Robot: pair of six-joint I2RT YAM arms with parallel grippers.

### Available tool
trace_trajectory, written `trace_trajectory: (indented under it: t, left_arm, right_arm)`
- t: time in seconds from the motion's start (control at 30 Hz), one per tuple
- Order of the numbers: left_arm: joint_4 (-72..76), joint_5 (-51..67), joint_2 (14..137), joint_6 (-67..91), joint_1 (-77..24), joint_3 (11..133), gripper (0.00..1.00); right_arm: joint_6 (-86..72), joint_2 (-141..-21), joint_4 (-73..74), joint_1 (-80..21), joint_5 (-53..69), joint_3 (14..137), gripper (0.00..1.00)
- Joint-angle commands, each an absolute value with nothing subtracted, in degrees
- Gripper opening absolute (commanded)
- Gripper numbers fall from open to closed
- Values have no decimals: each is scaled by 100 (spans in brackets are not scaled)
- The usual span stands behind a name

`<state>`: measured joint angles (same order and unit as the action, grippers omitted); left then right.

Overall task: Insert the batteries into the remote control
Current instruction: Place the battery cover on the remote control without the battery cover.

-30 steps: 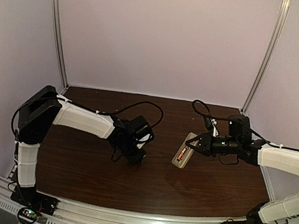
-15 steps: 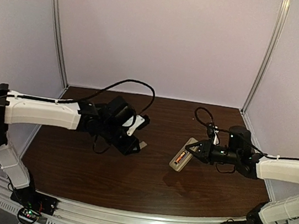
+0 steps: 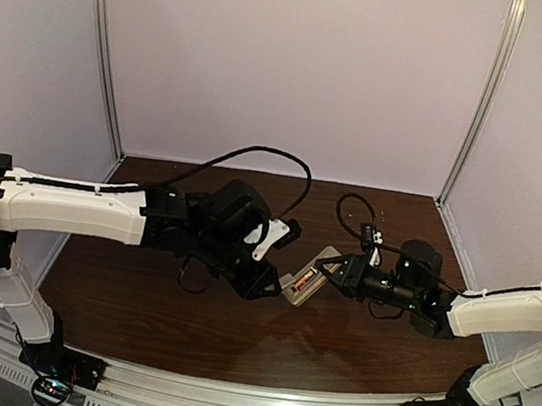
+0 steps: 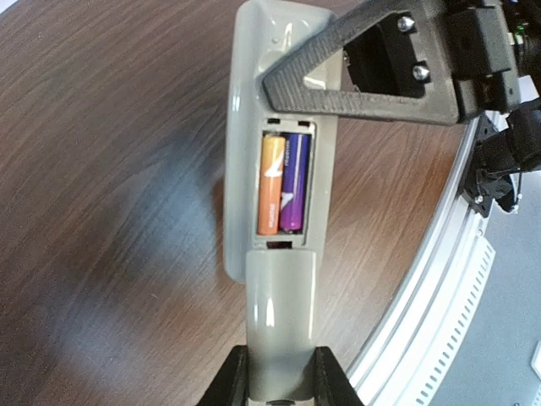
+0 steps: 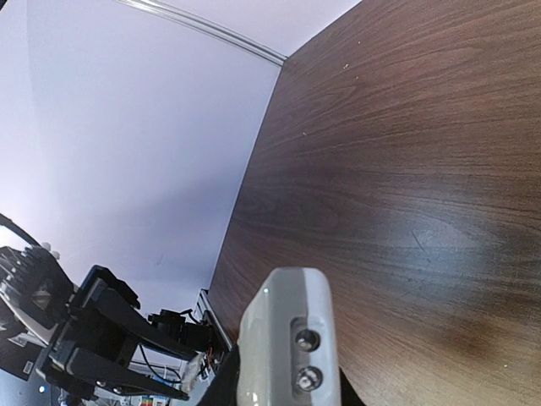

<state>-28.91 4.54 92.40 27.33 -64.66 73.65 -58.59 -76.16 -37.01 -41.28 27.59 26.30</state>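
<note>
My top camera sits high above and behind my two bases, facing forward and down. It stands well back, so the whole bench (image 3: 134, 315) and the far wall fit in. My left claw (image 3: 277, 287), right claw (image 3: 328, 270) and the remote control (image 3: 302, 284) look small at mid-bench.

My left wrist camera looks out along my left claw, rightward and down at the bench from very close. The remote control fills mid-frame, with my right claw at the top and the near rail (image 4: 439, 288) at the right.

My right wrist camera looks along my right claw, leftward and low across the bench to the left wall (image 5: 127, 127). The remote control's end sits close at the bottom and part of my left arm (image 5: 101, 338) shows lower left.

All three views share the remote control.
</note>
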Motion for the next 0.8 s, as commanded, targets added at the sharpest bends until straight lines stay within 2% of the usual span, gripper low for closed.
trace_trajectory:
  t: [0.0,0.77]
  left_arm:
    - [-3165,104,9539,2852,-6571,7752,18]
    - [-3737,-552,10320,2288,-6827,8503,19]
  right_arm:
    - [-6247,-7668,-4319,-4330,2181,2434,0]
    - [-6918,-8521,-5339,-4928,1923,2359,0]
